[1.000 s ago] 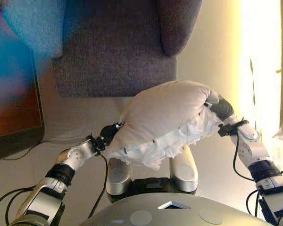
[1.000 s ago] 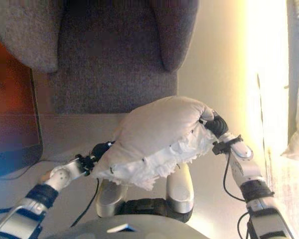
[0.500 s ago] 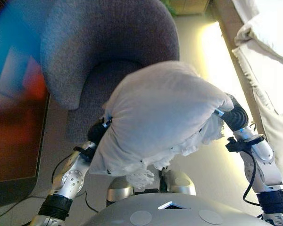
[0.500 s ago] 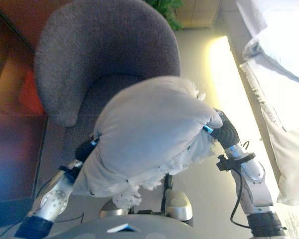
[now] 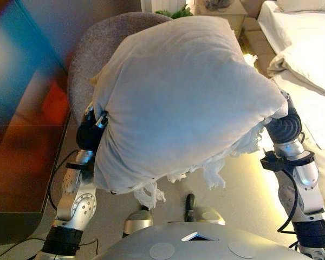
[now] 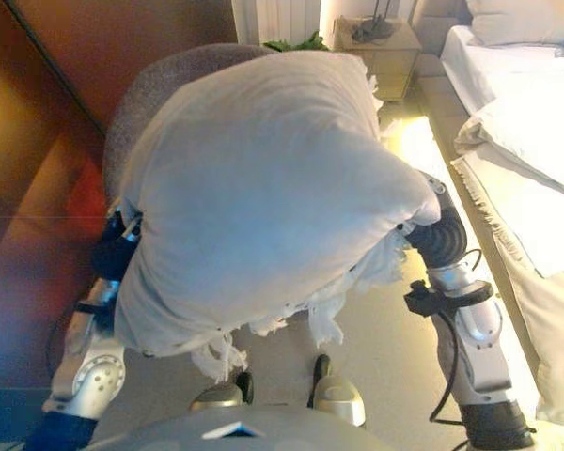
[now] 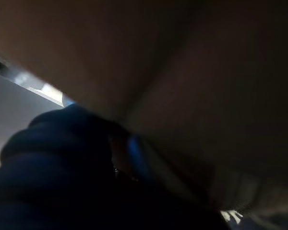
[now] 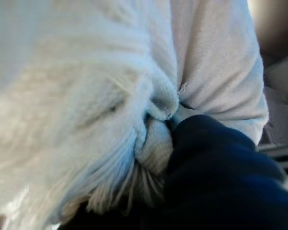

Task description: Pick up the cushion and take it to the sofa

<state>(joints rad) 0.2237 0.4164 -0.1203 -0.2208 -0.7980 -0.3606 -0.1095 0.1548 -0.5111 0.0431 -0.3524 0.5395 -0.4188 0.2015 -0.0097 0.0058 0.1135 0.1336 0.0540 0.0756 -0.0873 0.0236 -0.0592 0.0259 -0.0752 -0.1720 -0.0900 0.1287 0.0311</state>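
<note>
My left hand (image 5: 90,132) and right hand (image 5: 283,125) press the white fringed cushion (image 5: 179,97) between them, raised before the grey armchair (image 5: 95,51). Fingers are buried in fabric; I cannot tell their grip. Bed (image 6: 517,113) lies right.

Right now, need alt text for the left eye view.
A large white fringed cushion is held up between the left hand and right hand, blocking most of a grey armchair. A white bed lies to the right.
</note>
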